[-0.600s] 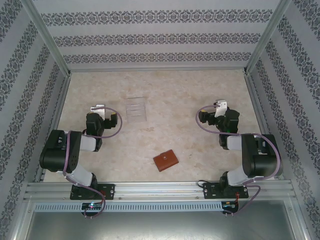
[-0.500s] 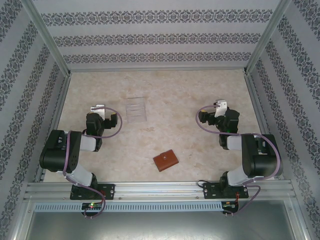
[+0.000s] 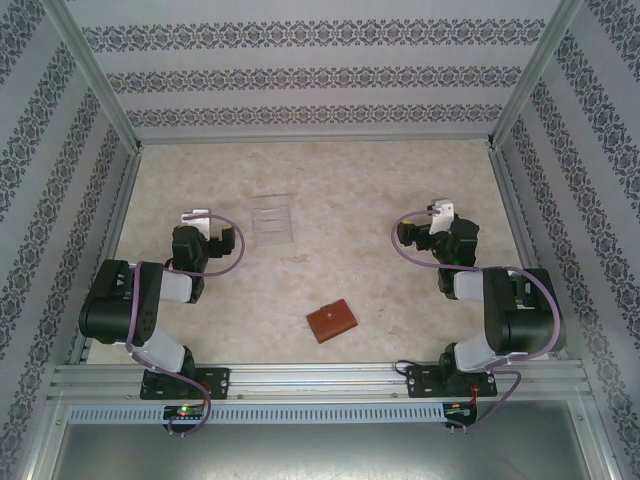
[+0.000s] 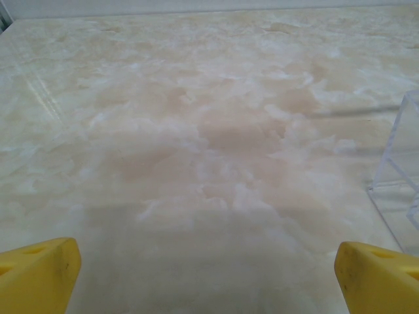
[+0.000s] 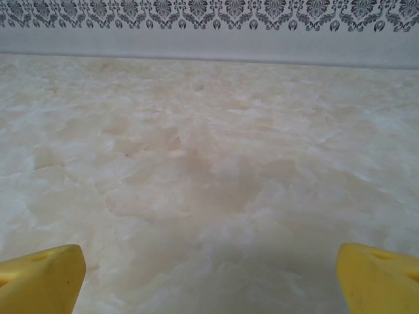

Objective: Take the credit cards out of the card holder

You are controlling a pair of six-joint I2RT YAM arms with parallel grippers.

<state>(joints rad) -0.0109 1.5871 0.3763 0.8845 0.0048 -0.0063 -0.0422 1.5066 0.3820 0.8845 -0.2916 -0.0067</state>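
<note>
Basically step one: closed card holder (image 3: 332,321) lies arm-side of the clear tray (image 3: 271,217), left gripper (image 4: 206,275) and right gripper (image 5: 209,275) both spread wide, empty; next move probably needs a reach to open it.

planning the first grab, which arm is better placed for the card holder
Right, probably: the card holder lies a little right of centre, nearer the right arm than the left arm.
</note>
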